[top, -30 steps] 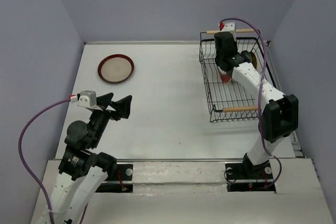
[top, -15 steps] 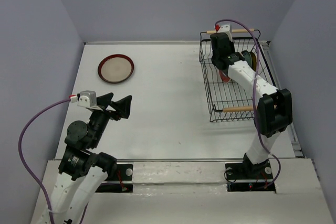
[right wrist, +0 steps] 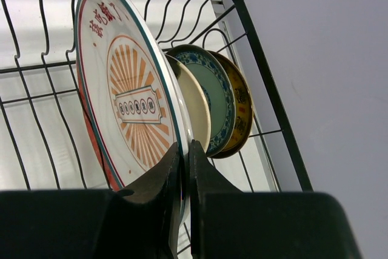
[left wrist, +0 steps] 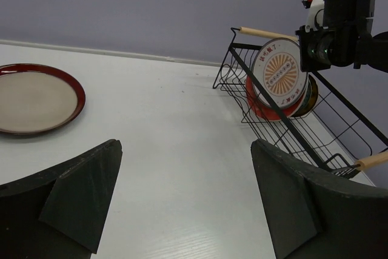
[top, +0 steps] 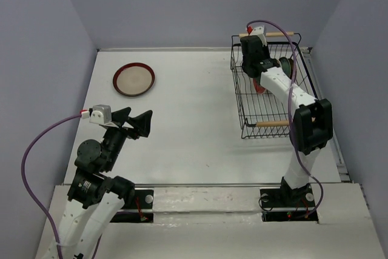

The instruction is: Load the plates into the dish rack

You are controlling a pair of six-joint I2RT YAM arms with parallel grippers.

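My right gripper (right wrist: pixel 185 150) is shut on the rim of the white plate with orange pattern (right wrist: pixel 130 107), holding it upright inside the black wire dish rack (top: pixel 237 98). Behind it stand a cream plate (right wrist: pixel 197 110), a blue patterned plate (right wrist: pixel 221 98) and a yellow patterned plate (right wrist: pixel 242 104). A red plate's edge (left wrist: pixel 257 104) shows on the other side of the white one. The red-rimmed beige plate (top: pixel 133 79) lies flat at the table's far left. My left gripper (top: pixel 136 119) is open and empty above the table, well short of that plate.
The rack has wooden rod handles at its far end (top: pixel 270 34) and near end (top: pixel 271 124). It stands close to the table's right edge and back wall. The right arm reaches over the rack from the near side.
My right gripper has moved a little to the left and down with the white plate in it. The left arm has not moved.
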